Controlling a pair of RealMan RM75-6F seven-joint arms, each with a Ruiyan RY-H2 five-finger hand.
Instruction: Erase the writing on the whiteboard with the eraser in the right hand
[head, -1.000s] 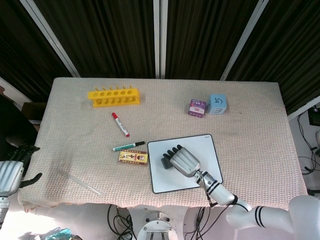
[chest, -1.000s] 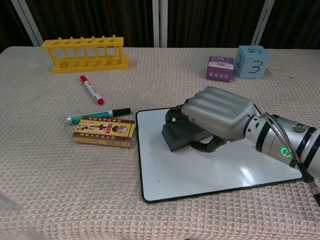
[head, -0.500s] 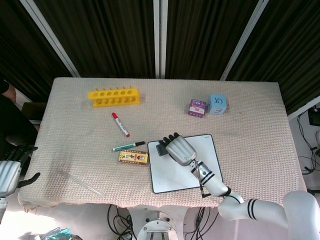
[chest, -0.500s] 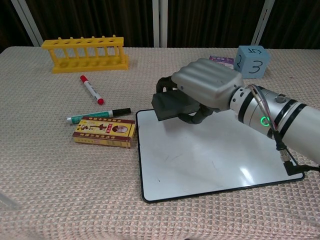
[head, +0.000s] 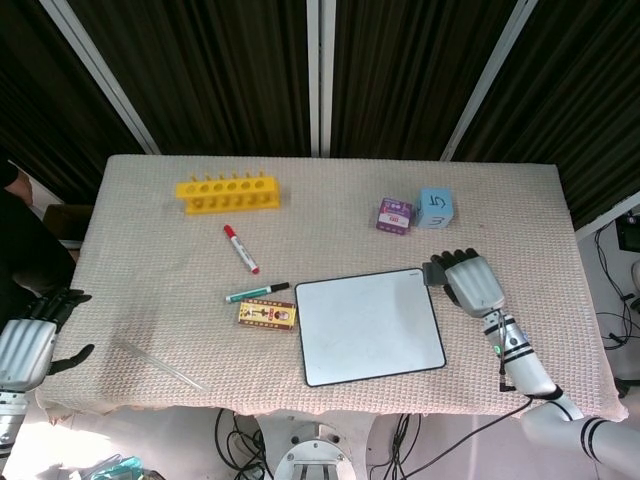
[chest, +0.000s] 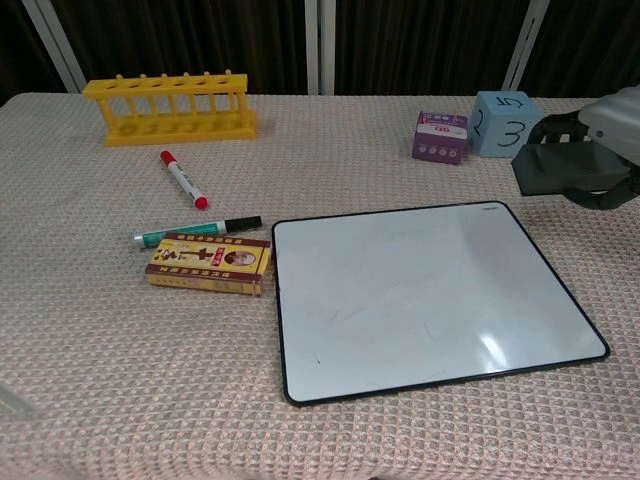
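Note:
The whiteboard (head: 368, 326) (chest: 430, 295) lies flat near the table's front edge; its white face shows only faint smudges, no legible writing. My right hand (head: 472, 281) (chest: 612, 135) hangs just past the board's right edge, above the cloth, gripping the dark grey eraser (head: 437, 271) (chest: 555, 168), which juts out to the left of the fingers. My left hand (head: 25, 340) is off the table's left corner, fingers apart, holding nothing.
Left of the board lie a small card box (head: 266, 315), a green marker (head: 256, 293) and a red marker (head: 240, 248). A yellow tube rack (head: 228, 192) stands at the back left. A purple box (head: 394, 216) and blue number cube (head: 435, 208) sit behind the board. A clear rod (head: 160, 365) lies front left.
My right hand carried the eraser from the board's middle up to its top left corner, then swept right, off the board past its right edge. The left hand barely moved.

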